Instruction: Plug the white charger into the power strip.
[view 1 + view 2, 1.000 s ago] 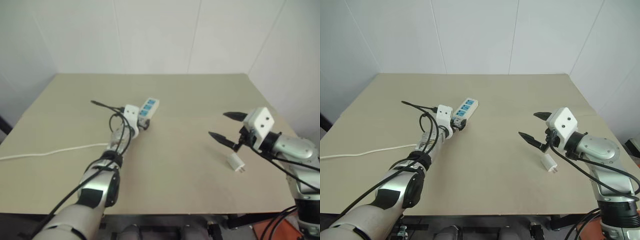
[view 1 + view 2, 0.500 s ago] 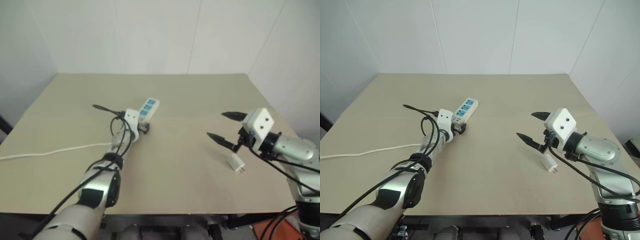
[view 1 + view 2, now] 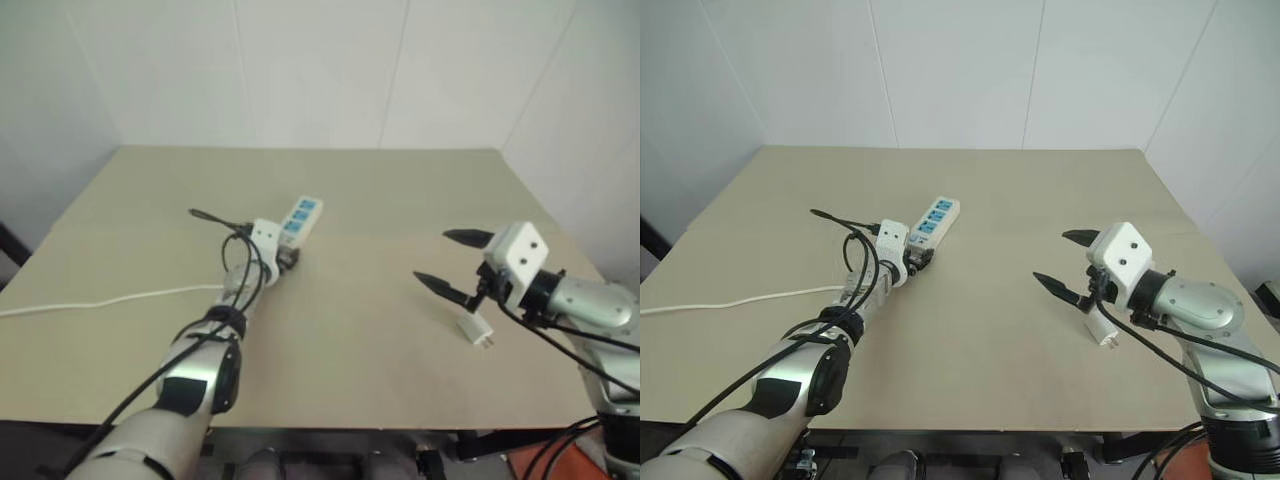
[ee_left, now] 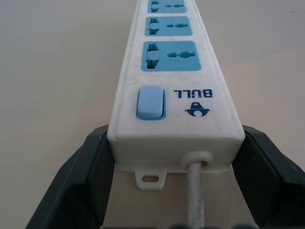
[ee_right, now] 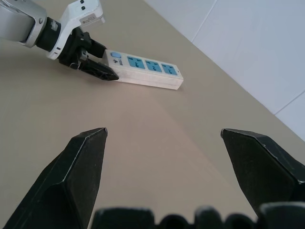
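Charger [image 3: 1102, 330]: small white cube, lying on the tan surface [image 3: 980, 330] at the right, just below the right pincer. Left to right: white cord [image 3: 740, 300] trailing off the left edge; left pincer [image 4: 174, 157] clamped on the switch end of the strip [image 4: 174, 90]; right pincer [image 3: 1065, 265] spread wide, holding nothing, raised over the surface.

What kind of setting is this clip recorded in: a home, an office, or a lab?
Most likely a robot test room or lab: a bare beige table set into a corner of plain white panelled walls, holding just a power strip and a white charger.
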`<state>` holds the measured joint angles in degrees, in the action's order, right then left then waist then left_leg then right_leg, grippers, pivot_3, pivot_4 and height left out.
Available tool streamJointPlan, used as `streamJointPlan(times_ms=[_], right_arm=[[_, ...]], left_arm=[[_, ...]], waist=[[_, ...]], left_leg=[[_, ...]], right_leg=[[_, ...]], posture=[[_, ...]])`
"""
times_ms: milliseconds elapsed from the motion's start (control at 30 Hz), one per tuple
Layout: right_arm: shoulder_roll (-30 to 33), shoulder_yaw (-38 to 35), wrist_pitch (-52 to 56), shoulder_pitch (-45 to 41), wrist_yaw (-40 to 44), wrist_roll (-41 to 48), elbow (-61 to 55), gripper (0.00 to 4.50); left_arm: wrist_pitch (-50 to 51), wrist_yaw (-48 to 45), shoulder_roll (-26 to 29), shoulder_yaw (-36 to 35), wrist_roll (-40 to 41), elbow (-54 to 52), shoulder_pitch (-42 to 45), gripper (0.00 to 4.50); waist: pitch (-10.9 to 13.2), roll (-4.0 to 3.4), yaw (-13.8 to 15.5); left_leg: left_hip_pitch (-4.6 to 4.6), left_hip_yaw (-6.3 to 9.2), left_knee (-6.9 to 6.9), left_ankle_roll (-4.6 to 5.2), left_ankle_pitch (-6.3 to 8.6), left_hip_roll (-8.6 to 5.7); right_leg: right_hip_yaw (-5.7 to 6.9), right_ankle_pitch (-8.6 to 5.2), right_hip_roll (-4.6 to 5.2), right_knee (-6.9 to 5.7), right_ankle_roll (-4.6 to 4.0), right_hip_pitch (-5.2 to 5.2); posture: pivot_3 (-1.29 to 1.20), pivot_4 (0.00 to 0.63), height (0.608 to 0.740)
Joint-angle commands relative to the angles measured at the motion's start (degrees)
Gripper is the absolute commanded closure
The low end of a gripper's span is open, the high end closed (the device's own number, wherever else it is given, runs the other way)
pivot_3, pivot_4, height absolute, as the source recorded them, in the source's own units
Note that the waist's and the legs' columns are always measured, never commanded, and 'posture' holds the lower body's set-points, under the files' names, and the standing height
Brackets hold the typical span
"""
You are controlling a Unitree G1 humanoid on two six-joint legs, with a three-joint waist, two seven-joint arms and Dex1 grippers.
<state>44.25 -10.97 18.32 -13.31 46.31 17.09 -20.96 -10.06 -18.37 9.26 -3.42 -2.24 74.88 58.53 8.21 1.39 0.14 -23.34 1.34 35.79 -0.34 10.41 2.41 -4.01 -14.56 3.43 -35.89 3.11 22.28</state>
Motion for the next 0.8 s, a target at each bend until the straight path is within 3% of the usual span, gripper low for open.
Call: streamJointPlan(times_ms=[33,167,300,567,767,800], right_arm=[[0.93,-2.62,0.58,0.27,-0.71,1.18,-2.44,0.00],[0.83,-2.41,0.72,0.65,-0.51,1.15,-2.47,0.00],[0.62,-2.27,0.67,0.91,-0.31,1.30,-2.62,0.00],[0.69,-2.28,0.63,1.29,0.13,1.60,-2.86,0.00],[0.39,-1.84,0.62,1.50,0.12,1.68,-3.07,0.00],[0.32,-1.70,0.60,1.47,0.10,1.66,-3.03,0.00]], left_arm=[[-3.20,-7.73,-0.19,2.21,-0.93,-4.04,-0.93,1.23],[-2.97,-11.74,0.70,2.53,0.32,-10.04,-4.10,1.23],[0.89,-16.30,2.01,3.05,2.35,-24.58,-12.14,1.23],[23.87,-21.73,4.37,5.34,8.42,-61.04,-29.91,1.23],[33.51,-23.47,8.94,8.33,8.77,-73.75,-36.51,1.23],[33.95,-23.15,9.27,8.63,8.59,-74.08,-36.78,0.88]], waist=[[0.00,0.00,0.18],[0.00,0.00,0.30],[0.00,-0.01,0.11],[0.00,-0.02,-0.75],[0.00,-0.03,-0.87],[0.00,-0.03,-0.80]], left_leg=[[-0.01,0.00,0.00,0.00,0.00,0.00],[-0.03,-0.01,-0.01,0.00,0.00,0.00],[-0.03,-0.01,-0.01,0.00,0.00,0.02],[0.02,0.00,0.00,0.00,0.00,0.06],[0.06,-0.01,-0.01,0.00,0.00,0.07],[0.07,0.00,0.00,0.00,0.00,0.07]], right_leg=[[0.00,0.00,0.00,0.00,0.00,0.00],[0.00,0.12,0.01,0.02,-0.20,0.02],[-0.01,0.13,0.01,-0.01,-0.22,0.03],[-0.02,0.13,0.00,-0.08,-0.24,0.01],[-0.03,0.13,0.00,-0.07,-0.25,0.00],[-0.02,0.13,0.00,-0.07,-0.25,0.00]], posture=[[0.00,0.150,0.740],[0.00,0.150,0.740],[0.00,0.150,0.740],[0.00,0.150,0.740],[0.00,0.150,0.740],[0.00,0.150,0.740]])
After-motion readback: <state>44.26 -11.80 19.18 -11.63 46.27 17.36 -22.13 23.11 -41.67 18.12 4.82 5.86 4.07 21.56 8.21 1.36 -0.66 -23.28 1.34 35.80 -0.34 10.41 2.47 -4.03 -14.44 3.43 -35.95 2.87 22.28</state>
